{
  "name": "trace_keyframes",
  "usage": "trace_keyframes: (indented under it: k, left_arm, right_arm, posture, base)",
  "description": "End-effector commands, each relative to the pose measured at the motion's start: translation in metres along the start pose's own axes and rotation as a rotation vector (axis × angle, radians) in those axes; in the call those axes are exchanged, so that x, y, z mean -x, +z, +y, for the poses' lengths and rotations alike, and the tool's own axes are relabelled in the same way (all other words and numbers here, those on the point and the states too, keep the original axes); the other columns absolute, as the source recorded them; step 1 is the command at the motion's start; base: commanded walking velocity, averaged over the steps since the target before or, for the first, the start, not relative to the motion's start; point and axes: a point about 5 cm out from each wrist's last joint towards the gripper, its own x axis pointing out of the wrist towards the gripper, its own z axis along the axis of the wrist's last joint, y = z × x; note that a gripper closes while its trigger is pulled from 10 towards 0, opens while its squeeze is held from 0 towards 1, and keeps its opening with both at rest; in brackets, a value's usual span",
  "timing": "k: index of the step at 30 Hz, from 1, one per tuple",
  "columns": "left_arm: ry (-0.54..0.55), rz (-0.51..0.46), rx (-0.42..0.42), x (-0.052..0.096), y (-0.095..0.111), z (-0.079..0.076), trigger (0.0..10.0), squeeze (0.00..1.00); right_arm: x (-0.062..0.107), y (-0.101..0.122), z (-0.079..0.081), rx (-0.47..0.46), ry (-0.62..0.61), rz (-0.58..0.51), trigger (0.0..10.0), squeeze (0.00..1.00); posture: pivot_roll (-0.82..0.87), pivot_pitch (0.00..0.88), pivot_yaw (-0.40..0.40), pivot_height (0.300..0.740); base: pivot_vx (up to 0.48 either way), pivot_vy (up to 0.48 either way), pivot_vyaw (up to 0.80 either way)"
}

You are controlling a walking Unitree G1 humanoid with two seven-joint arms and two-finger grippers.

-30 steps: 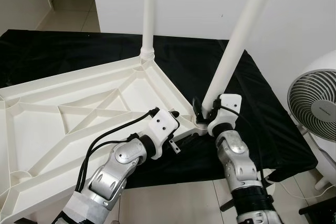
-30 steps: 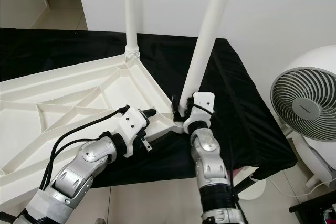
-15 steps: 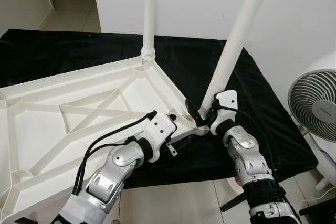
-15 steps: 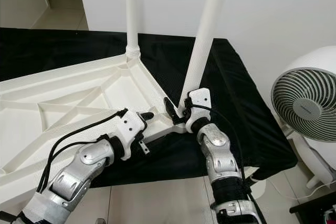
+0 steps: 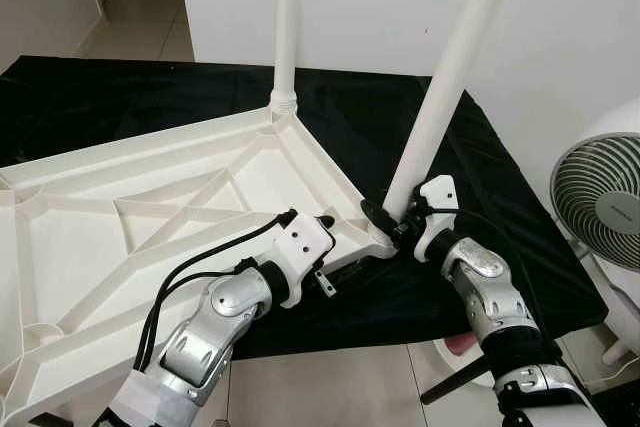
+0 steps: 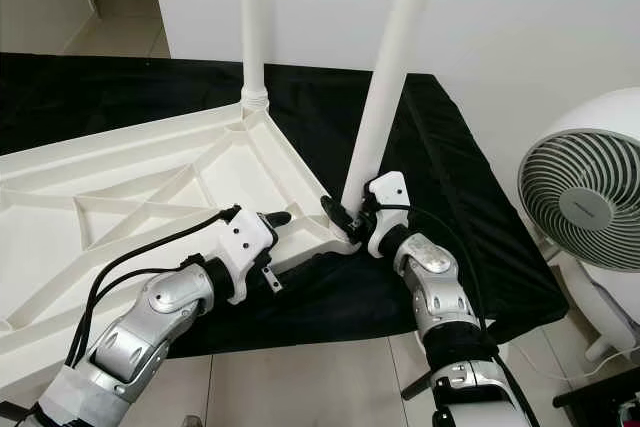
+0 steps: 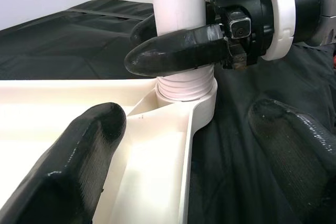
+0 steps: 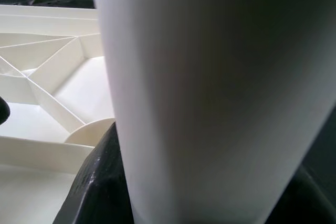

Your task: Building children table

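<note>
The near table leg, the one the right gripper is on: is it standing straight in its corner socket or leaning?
Standing straight. The near leg rises vertically from the tabletop corner, as the far leg does. The right gripper clamps its base.

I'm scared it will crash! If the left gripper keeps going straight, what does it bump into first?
Probably the near table leg at its threaded base, where the right gripper clamps it. The left gripper points straight there.

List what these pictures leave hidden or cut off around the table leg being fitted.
- Tops of both legs: the near leg and the far leg are cut off by the upper edge of the eye views.
- How far the near leg's thread sits in its socket: the socket wall covers its lower end in the left wrist view.
- Tabletop: its left end runs off the eye views.
</note>
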Motion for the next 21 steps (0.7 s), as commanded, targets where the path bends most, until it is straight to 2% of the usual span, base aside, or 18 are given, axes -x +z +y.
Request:
trace_keyframes:
  k: [1,6,7,8,9,15,17,21]
  left_arm:
    - [-0.073,0.004,0.005,0.0011,-0.0002,-0.0052,10.0,0.0]
    - [-0.075,0.004,0.006,0.0006,0.0002,-0.0049,10.0,0.0]
    - [-0.077,0.004,0.005,0.0004,0.0004,-0.005,10.0,0.0]
    - [-0.077,0.004,0.005,0.0004,0.0004,-0.005,10.0,0.0]
    - [-0.079,0.003,0.005,0.0003,0.0006,-0.0052,10.0,0.0]
    - [-0.083,0.004,0.007,0.0003,0.0005,-0.0059,10.0,0.0]
    - [-0.084,0.003,0.007,-0.0003,0.0005,-0.0064,10.0,0.0]
    - [-0.085,0.0,0.011,-0.0015,0.0008,-0.0072,10.0,0.0]
  right_arm:
    - [0.0034,-0.0029,-0.0041,0.003,-0.001,0.014,0.0,0.0]
    - [0.0041,-0.0053,-0.0042,-0.003,-0.003,0.011,0.0,0.0]
    - [0.0042,-0.0067,-0.0041,-0.01,-0.017,0.012,6.3,0.0]
    - [0.0042,-0.0067,-0.0041,-0.01,-0.017,0.012,6.3,0.0]
    - [0.0042,-0.0077,-0.0042,-0.016,-0.025,0.011,10.0,0.0]
    - [0.0031,-0.0094,-0.0041,-0.031,-0.08,0.009,10.0,0.0]
    - [0.0019,-0.012,-0.0046,-0.012,-0.165,0.032,10.0,0.0]
    - [0.0007,-0.0128,-0.0018,-0.007,-0.234,0.034,10.0,0.0]
  posture:
    - [0.15,0.042,-0.055,0.74]
    - [0.15,0.041,-0.052,0.74]
    - [0.14,0.043,-0.051,0.74]
    - [0.14,0.043,-0.051,0.74]
    - [0.14,0.042,-0.05,0.74]
    - [0.14,0.044,-0.05,0.74]
    - [0.14,0.044,-0.05,0.74]
    - [0.13,0.044,-0.052,0.74]
  base:
    - [0.0,0.0,0.0]
    - [0.0,0.0,0.0]
    - [0.0,0.0,0.0]
    - [0.0,0.0,0.0]
    - [0.0,0.0,0.0]
    - [0.0,0.0,0.0]
    - [0.0,0.0,0.0]
    - [0.0,0.0,0.0]
